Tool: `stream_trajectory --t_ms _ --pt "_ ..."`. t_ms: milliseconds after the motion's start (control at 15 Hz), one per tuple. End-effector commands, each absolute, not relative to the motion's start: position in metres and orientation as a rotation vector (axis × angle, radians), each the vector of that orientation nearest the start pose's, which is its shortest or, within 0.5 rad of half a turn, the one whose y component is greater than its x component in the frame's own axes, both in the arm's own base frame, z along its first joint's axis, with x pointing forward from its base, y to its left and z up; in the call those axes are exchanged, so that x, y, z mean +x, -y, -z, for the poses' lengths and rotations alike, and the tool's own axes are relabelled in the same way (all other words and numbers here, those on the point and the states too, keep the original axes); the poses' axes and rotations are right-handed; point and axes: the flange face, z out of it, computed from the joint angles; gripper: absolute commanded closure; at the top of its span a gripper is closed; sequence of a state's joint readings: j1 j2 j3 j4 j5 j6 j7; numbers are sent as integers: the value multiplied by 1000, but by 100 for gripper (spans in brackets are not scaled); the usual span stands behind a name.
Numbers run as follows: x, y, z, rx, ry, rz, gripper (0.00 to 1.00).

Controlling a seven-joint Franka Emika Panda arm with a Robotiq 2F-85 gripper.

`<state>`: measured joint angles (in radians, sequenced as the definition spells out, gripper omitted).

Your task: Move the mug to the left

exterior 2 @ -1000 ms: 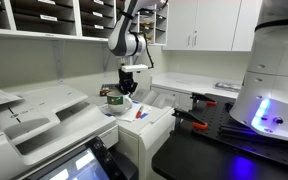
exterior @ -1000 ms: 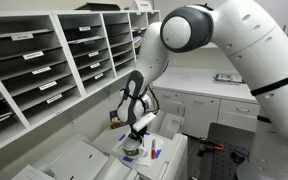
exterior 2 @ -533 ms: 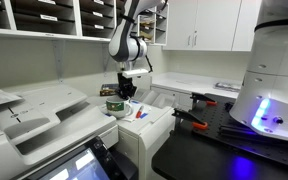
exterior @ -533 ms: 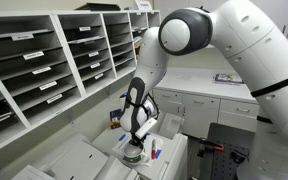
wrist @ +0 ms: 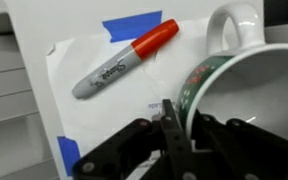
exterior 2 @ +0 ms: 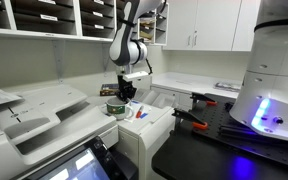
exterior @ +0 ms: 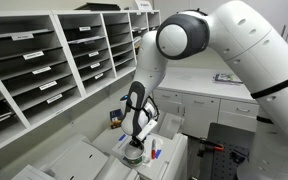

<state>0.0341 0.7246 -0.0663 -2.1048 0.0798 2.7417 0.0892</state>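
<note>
Mug (wrist: pixel 246 85) sits on the white printer (exterior 2: pixel 44 118) top, cut off at the right edge of the wrist view, handle up top. Gripper (exterior: pixel 134 141) is right over it, hiding part of it in both exterior views. One finger (wrist: pixel 169 118) is at the rim; the second is unclear, so can't tell if the pincer is spread or pinching. Marker (wrist: pixel 124 60) lies near on paper, with blue tape (wrist: pixel 134 27) beside it.

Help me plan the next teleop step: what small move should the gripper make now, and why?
Probably open the fingers to let go of the rim of the mug. The gripper is down at the mug, one finger appears to stand at its rim, and the mug rests on the white sheet beside the marker.
</note>
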Motion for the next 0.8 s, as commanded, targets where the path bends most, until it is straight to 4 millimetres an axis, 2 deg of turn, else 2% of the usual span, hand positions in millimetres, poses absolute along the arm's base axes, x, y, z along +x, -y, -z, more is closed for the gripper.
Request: stream_trajectory --t_ms 0,200,400,467,600,667,733 --pt "544 26 -71 -3153 -270 -149 50" --pt "543 32 -101 -3171 -223 -233 27" --pt "544 43 -152 -3112 -135 -310 5" --pt "544 47 -169 -3118 -137 -366 1" --pt "541 58 -201 -3185 -213 -503 0" --pt "540 62 -210 -3222 -205 -544 0" --pt "539 64 -218 -3275 -288 -576 0"
